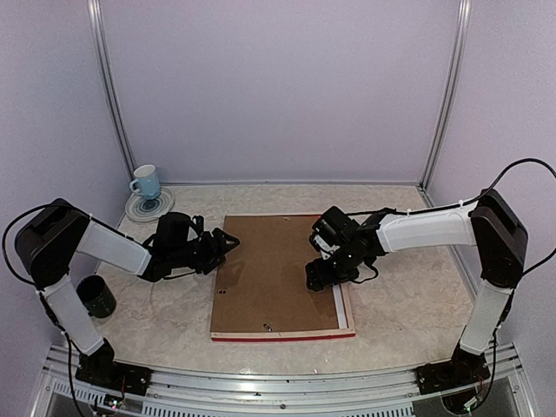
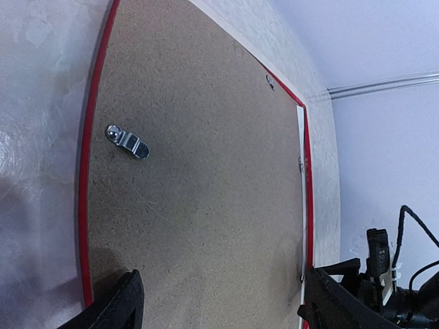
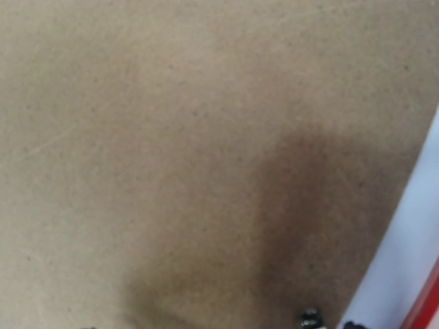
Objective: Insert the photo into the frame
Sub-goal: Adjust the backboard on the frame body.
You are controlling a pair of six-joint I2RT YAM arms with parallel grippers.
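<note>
Brown backing board [image 1: 269, 269] fills red frame [image 1: 278, 336], white strip [image 1: 346, 306] along right edge.

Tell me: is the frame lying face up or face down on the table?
Face down. The frame shows its back: the brown backing board with a metal hanger faces up.

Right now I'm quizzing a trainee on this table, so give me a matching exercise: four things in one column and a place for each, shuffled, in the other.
Things
1. blue mug
2. dark cup
3. brown board
4. metal clip

Places
A. lying inside the red frame
B. on a plate at the far left
C. fixed on the board's surface
D. on the table, close to the left arm

Pairs: 1-B, 2-D, 3-A, 4-C
</note>
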